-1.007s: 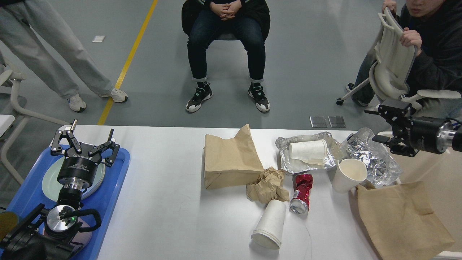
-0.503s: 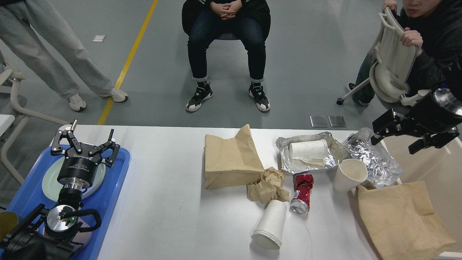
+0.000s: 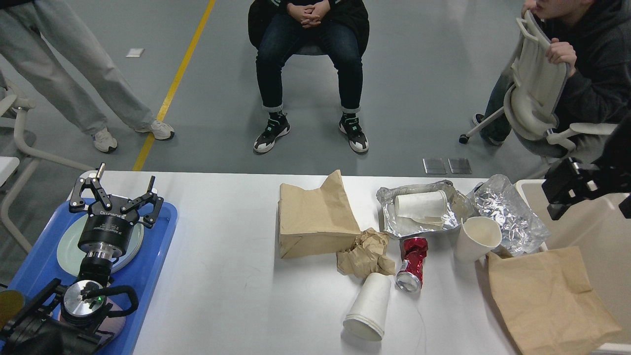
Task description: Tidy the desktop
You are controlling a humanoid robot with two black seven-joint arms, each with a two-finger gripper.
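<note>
Desktop (image 3: 227, 276) left-centre bare, litter rightward

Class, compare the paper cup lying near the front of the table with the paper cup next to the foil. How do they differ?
The front cup lies on its side on the desktop, mouth toward the camera; the cup by the foil stands mouth up, leaning. The front cup lies beside the red can; the other touches the crumpled foil. Both are white paper cups.

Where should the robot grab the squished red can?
Probably across its crushed middle. The red can lies on its side on the desktop, open end toward the camera, crumpled paper on its left. Coming from above, fingers closing left-right, looks safest.
</note>
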